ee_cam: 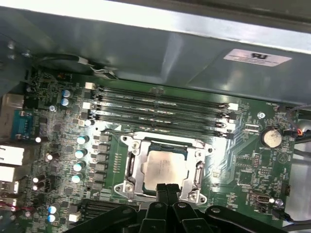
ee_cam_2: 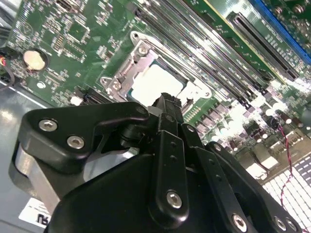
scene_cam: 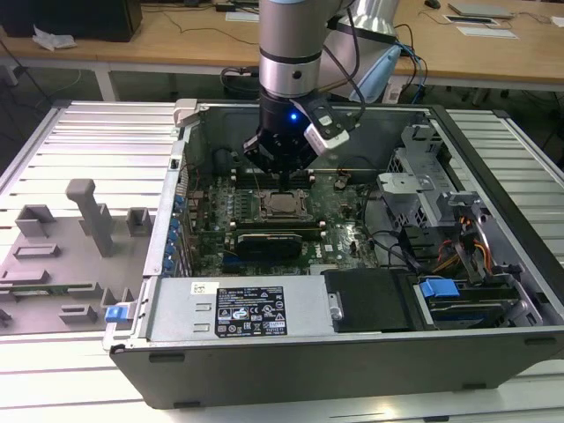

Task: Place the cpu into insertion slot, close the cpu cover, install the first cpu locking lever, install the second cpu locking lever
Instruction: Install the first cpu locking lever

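Trouble from here would come mostly from the fingertips, so watch them: your gripper (ee_cam: 167, 189) hangs low over one edge of the socket, jaws pressed together with nothing visible between them. The cpu (ee_cam: 163, 167) already lies flat in the insertion slot on the motherboard (ee_cam: 252, 160), its silvery top showing through the window of the cpu cover (ee_cam: 132, 165), which looks to be down around it. In the exterior view you can see the gripper (scene_cam: 284, 183) right above the cpu (scene_cam: 282, 206) inside the open computer case (scene_cam: 264, 370). I cannot tell whether either locking lever is latched. If you press down off-centre, I judge the tips could land on the chip's lid or the frame rather than on a lever and load the socket unevenly. A sideways slip could rake the small components beside the socket or the memory slots (ee_cam: 160, 109) just beyond it. A lever let go half-hooked would likely spring back up.
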### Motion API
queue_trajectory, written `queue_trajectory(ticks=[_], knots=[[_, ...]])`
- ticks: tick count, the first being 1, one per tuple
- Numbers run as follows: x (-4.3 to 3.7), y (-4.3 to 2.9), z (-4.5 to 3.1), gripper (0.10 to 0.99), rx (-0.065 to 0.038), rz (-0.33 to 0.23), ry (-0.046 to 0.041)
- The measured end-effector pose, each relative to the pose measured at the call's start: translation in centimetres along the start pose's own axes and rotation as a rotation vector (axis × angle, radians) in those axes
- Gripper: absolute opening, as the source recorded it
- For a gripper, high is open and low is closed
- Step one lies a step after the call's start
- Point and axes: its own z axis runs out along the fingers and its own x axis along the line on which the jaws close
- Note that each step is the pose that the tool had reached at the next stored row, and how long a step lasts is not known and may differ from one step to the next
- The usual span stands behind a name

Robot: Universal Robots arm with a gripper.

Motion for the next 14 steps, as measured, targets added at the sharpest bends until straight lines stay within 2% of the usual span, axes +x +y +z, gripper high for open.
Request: queue_trajectory(ticks=[9,11,12,13,14], knots=[[2.68,0.4,-0.07,0.106,0.0,0.0,-0.0026],[3.85,0.56,-0.1,0.106,0.0,0.001,-0.0044],[4.84,0.7,-0.13,0.106,0.001,0.001,-0.0084],[5.07,0.73,-0.14,0.106,0.0,0.001,-0.0136],[5.26,0.76,-0.14,0.106,-0.008,0.001,-0.0225]])
